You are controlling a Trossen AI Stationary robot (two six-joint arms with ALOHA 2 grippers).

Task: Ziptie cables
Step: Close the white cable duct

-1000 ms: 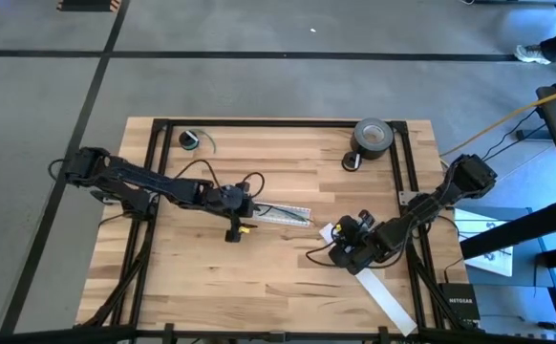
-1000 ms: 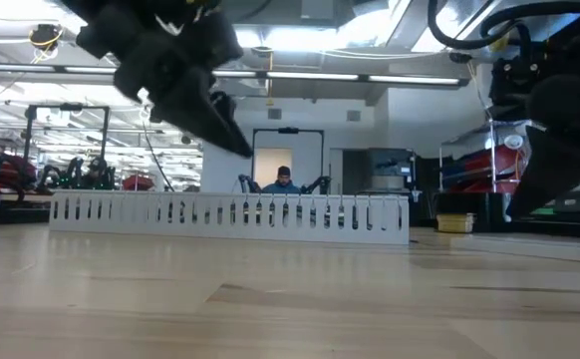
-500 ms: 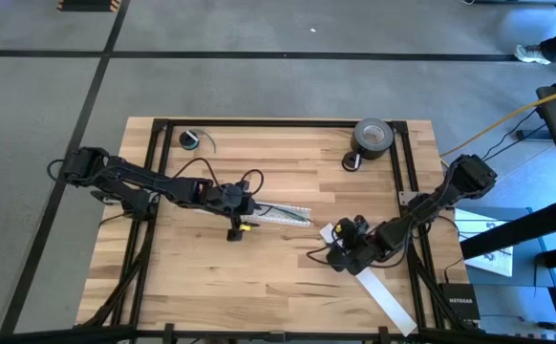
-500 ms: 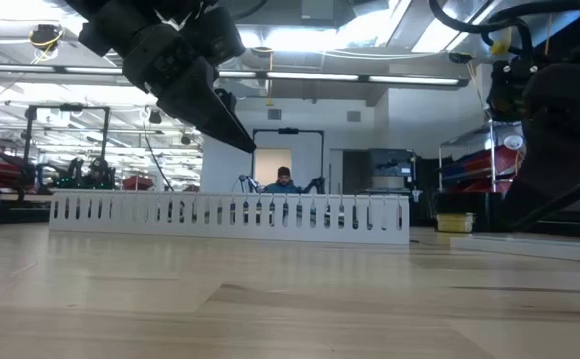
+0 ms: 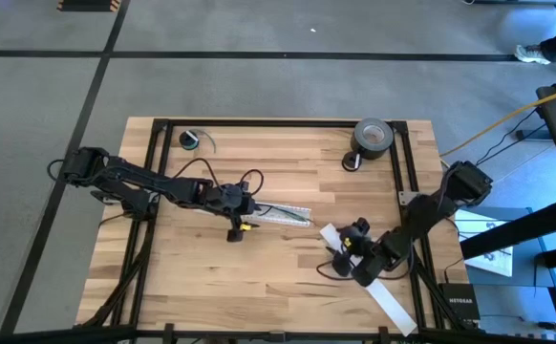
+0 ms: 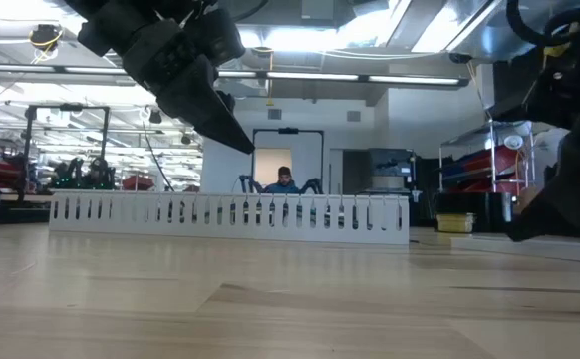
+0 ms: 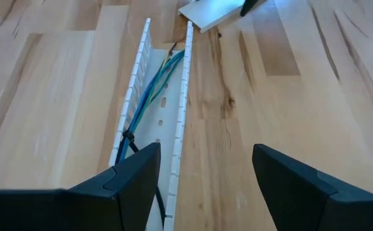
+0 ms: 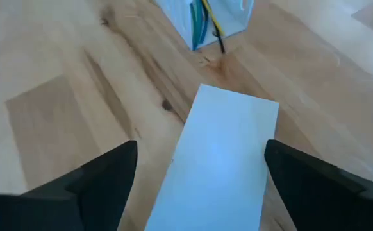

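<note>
A white slotted channel [image 5: 284, 214] lies on the table's middle. The cables [image 7: 149, 96], blue, green and yellow wires, lie inside it, and a black ziptie [image 7: 128, 137] loops round them. My left gripper [image 7: 206, 154] hangs open, tilted down over the channel's middle. A flat white strip [image 8: 220, 160] lies on the wood, running from the channel's right end toward the near right corner. My right gripper [image 8: 199, 160] is open low over the strip's far end [image 5: 345, 250], one finger on each side, apart from it.
A dark roll of tape [image 5: 372, 136] stands at the far right and a small coil [image 5: 192, 140] at the far left. Black frame rails [image 5: 278, 122] run round the table. In the low view a person [image 6: 284, 179] sits far behind the channel [image 6: 230, 217].
My right gripper has gone down and toward the table's near edge along the white strip, tipping further downward. More of the strip's far end, covered by the gripper a second ago, now shows on the wood. My left gripper has kept its place.
</note>
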